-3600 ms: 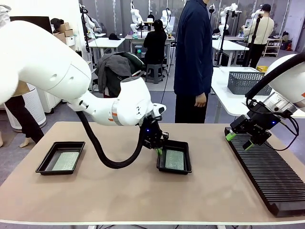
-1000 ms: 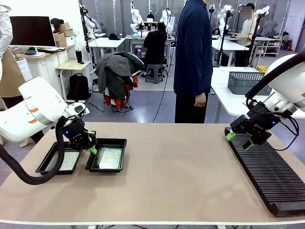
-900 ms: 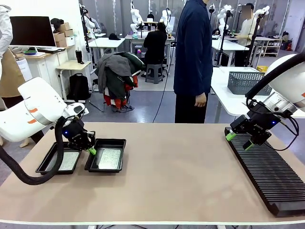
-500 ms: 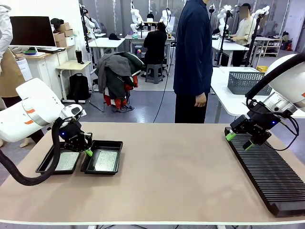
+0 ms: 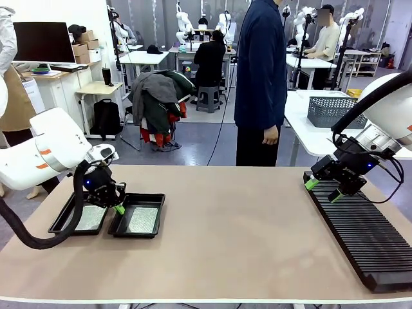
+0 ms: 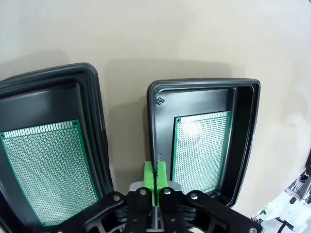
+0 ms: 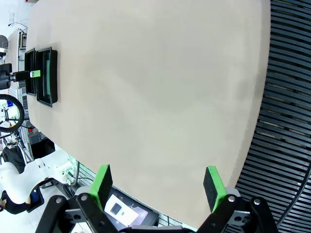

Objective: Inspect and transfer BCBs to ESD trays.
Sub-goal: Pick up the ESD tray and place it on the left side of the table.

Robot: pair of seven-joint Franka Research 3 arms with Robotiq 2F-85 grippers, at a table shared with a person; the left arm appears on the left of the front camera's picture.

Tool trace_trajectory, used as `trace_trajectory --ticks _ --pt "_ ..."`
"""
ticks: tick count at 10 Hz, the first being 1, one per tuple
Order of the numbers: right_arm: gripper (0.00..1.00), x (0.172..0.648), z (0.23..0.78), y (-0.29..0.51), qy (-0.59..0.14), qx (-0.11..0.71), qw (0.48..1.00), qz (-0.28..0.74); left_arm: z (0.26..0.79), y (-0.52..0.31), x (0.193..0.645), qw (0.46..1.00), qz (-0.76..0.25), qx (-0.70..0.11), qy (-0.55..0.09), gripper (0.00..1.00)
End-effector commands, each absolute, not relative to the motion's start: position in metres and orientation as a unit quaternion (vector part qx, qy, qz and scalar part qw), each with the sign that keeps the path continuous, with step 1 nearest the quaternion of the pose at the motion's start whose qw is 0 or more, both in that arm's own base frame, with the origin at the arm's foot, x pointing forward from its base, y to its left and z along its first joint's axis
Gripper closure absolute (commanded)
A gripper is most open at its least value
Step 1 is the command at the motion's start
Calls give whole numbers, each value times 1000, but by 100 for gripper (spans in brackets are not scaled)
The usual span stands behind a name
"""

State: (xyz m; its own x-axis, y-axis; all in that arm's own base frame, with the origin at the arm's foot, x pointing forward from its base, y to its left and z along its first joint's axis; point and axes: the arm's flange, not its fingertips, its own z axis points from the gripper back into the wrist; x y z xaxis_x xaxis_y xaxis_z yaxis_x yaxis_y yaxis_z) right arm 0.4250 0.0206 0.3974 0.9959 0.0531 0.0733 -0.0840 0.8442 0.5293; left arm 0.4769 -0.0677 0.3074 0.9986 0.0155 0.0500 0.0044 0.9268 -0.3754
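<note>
Two shallow black plastic trays [image 5: 137, 215]: side by side, worktop's left
Green circuit boards [image 6: 201, 148]: one per tray
Left claw [image 6: 155, 178]: clamped on right tray's rim
Right claw [image 7: 158, 188]: spread, empty
Left: apparently release

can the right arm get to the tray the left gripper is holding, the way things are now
Probably not: the right gripper hangs open over the slotted rack at the table's opposite end, while the left gripper pinches that tray's rim far left.

The bench [image 5: 257, 225] has a matt, smooth beige top. Both ESD trays [image 6: 204, 97] are black plastic with a soft sheen on their rims. The BCBs [image 6: 201, 145] show a green, finely perforated face that catches light. The ribbed rack [image 5: 360, 238] at right looks like matt black plastic.
</note>
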Motion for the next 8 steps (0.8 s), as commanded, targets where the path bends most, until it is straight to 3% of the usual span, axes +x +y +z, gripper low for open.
trace_trajectory --ticks 1,2,6,7,8 --pt "0 426 397 22 -29 276 960 24 313 -73 484 986 5 -166 -1 97" --pt "0 426 397 22 -29 276 960 24 307 -68 477 981 3 -191 -26 97" --pt "0 426 397 22 -29 276 960 24 308 -70 479 983 6 -181 -19 97" --pt "0 426 397 22 -29 276 960 24 313 -75 480 985 5 -173 -14 95" --pt "0 426 397 22 -29 276 960 24 318 -78 480 986 7 -169 -13 85"
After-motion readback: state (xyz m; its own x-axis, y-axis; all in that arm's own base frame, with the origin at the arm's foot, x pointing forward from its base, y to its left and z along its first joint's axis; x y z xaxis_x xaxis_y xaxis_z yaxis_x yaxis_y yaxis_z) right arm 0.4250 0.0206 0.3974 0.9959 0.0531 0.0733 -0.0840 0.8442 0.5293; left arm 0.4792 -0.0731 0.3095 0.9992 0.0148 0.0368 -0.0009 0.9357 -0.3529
